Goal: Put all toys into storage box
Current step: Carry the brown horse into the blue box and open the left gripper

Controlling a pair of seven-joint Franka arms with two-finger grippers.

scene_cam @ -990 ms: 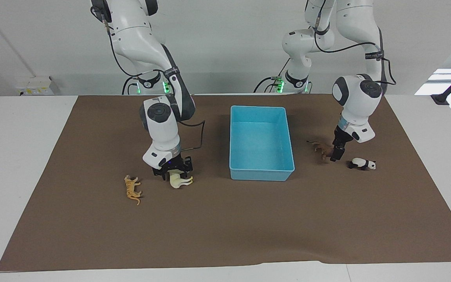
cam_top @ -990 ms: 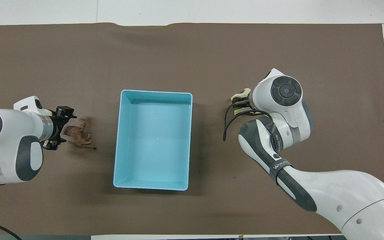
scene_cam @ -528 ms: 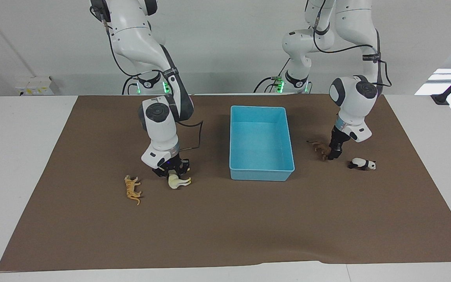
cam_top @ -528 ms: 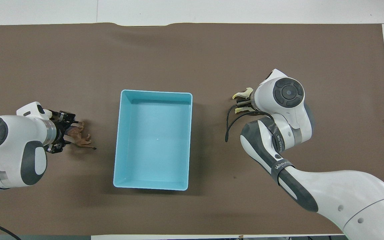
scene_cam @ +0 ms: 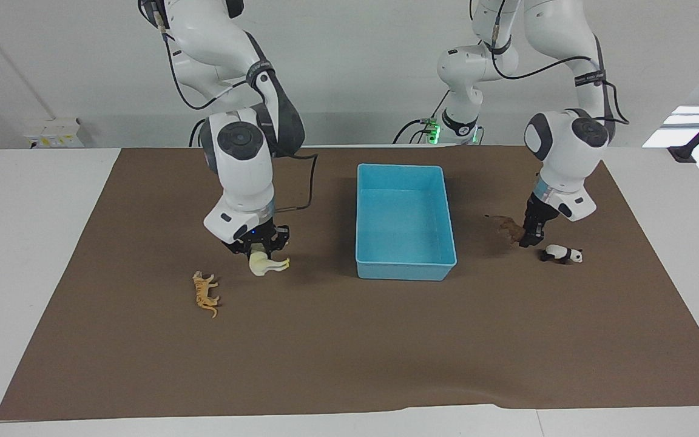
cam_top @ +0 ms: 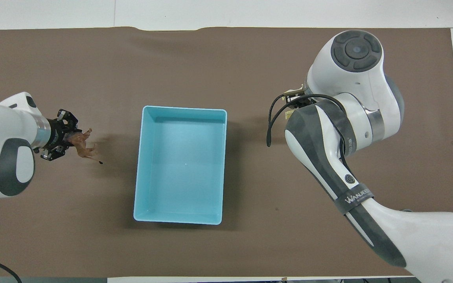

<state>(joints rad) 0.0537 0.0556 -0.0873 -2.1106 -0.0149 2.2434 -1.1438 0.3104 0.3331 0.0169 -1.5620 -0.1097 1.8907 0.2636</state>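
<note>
Right fingers (scene_cam: 260, 250) clamping horse (scene_cam: 266, 264), left fingers (scene_cam: 530, 233) lion (scene_cam: 511, 229).

Right gripper (scene_cam: 258, 250) is hanging raised, clamped on the horse (scene_cam: 266, 264); left gripper (scene_cam: 530, 238) is gripping the lion (scene_cam: 511, 229).

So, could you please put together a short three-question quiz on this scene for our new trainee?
1. True or false: the storage box already holds a toy.
2. Which toy does the right gripper hold above the mat: (a) tiger, (b) horse, (c) panda?
3. Name the two toys lying on the mat that no gripper is holding.

Key:
1. False; the box is empty.
2. (b), the horse; the left gripper holds the lion.
3. The tiger and the panda.
</note>
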